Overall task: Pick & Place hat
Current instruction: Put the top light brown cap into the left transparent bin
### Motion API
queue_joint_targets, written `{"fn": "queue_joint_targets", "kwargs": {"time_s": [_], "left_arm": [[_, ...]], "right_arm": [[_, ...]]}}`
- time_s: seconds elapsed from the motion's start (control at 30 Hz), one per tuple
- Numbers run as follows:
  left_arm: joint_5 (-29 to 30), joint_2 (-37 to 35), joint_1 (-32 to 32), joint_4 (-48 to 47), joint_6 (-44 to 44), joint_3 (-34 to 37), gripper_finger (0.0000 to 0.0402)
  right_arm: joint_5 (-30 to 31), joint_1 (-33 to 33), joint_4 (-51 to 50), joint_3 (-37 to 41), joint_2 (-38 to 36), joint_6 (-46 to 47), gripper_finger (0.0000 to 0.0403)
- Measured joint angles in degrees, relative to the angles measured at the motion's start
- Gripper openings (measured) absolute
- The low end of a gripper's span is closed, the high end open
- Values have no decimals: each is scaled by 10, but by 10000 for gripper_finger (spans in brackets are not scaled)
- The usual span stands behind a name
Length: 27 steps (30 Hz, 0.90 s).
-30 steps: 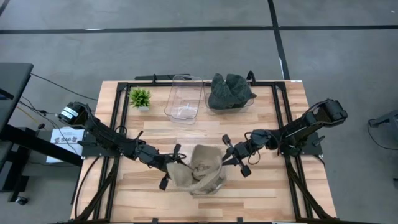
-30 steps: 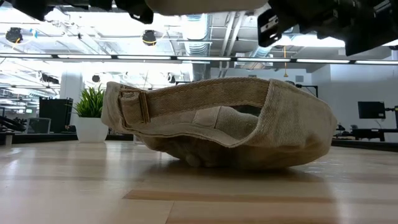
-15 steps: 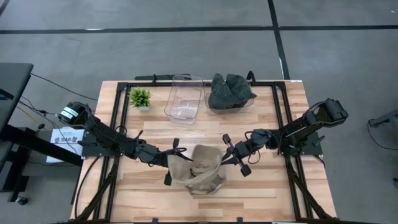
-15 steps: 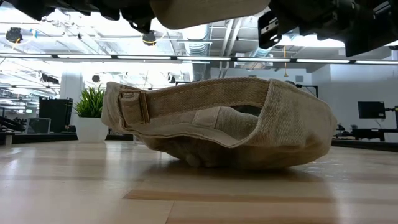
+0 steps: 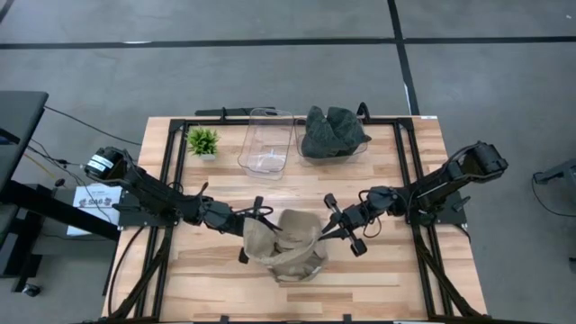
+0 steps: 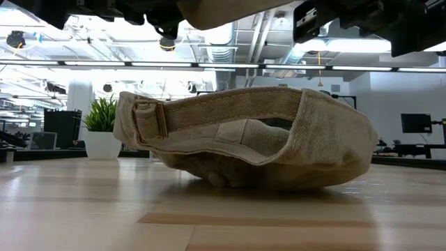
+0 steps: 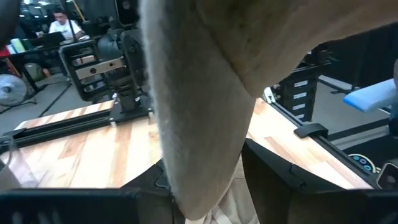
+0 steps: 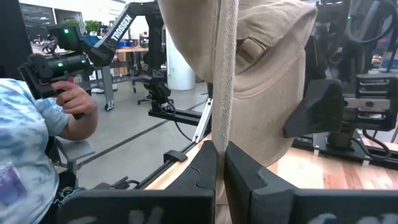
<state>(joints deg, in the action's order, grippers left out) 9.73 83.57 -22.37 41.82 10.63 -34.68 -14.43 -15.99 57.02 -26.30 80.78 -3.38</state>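
Note:
A tan cap [image 5: 286,236] is held up between my two grippers over the near middle of the table; its underside shows at the top of the low view [image 6: 223,8]. My left gripper [image 5: 256,230] is shut on its left side and my right gripper [image 5: 334,226] is shut on its right side. A second tan cap [image 6: 244,143] lies upside down on the table below it, resting on its crown, strap toward the left. My left gripper pinches a thick fold of the held cap's left side [image 7: 199,168] between its two fingers, coming about level from the table's left. The cloth runs on past the fingers and is clear of the table. My right gripper pinches a thin edge of the held cap [image 8: 222,134] between its two fingers, near the strap buckle [image 8: 249,46]. The fingers come about level from the table's right. The cap is clear of the cap below.
An empty clear bin [image 5: 265,142] and a clear bin of dark hats [image 5: 333,133] stand at the far middle. A small potted plant [image 5: 202,141] stands far left. A person's hand [image 8: 78,109] holding a device shows beyond the table.
My left gripper has gone toward the far edge and a little toward the table's right, still shut on the cap. The held cap's left side has bunched in toward its middle. The cap on the table has not moved.

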Motion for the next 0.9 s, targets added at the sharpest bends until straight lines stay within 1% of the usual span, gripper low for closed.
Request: {"fn": "queue_joint_targets", "kwargs": {"time_s": [0.13, 0.27, 0.4, 0.5, 0.6, 0.7, 0.9], "left_arm": [[-8, 0, 1, -5, 0, 0, 133], [-13, 0, 6, -4, 0, 0, 134], [-16, 0, 8, -4, -1, 0, 134], [-16, 0, 8, -2, -6, 0, 134], [-19, 0, 17, -2, -38, 1, 136], [-23, 0, 25, -7, -67, 1, 144], [-9, 0, 26, -9, -71, 1, 173]], "right_arm": [[-2, 0, 2, -1, 10, 3, 3], [-2, 0, 4, -1, 10, 2, 22], [-4, 1, 4, -1, 10, -1, 5], [-7, 3, 4, -1, 10, 3, 6], [-9, 4, 5, -1, 10, 3, 4], [-9, 4, 4, -1, 10, 3, 3], [-9, 3, 3, -1, 10, 4, 2]]}}
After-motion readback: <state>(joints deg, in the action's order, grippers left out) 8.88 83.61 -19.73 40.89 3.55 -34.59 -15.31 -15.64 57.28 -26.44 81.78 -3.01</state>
